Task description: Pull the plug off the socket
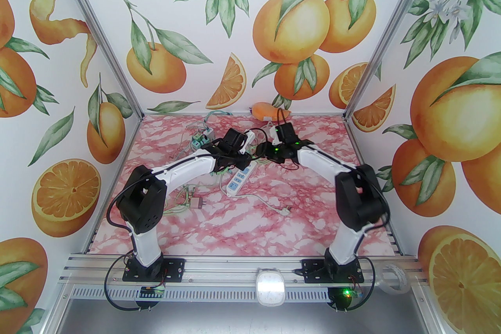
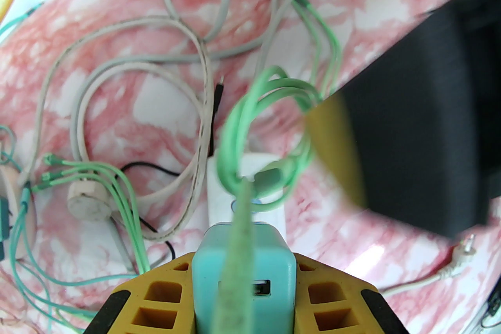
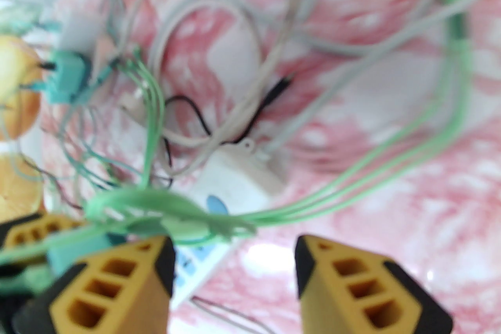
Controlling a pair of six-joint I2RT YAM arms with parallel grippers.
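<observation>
Left gripper (image 2: 242, 269) clamps the teal plug (image 2: 242, 246) just above the white power strip (image 2: 219, 199); right gripper (image 3: 235, 250) gapes empty over the strip; the pull looks about done; next, lift clear, minding 1 green cable (image 2: 238, 152).

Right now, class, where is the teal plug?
The teal plug sits bottom centre in the left wrist view, clamped in the left pincer, white strip just beyond.

Counted on my station: my left gripper (image 2: 242, 285) and right gripper (image 3: 235, 250) making two, one white power strip (image 1: 239, 177), one teal charger (image 2: 242, 266) in hand, one pink charger (image 1: 194, 203), one orange toy (image 1: 270, 110), one tape roll (image 1: 395, 277), green cables (image 2: 270, 74) too tangled to count.
</observation>
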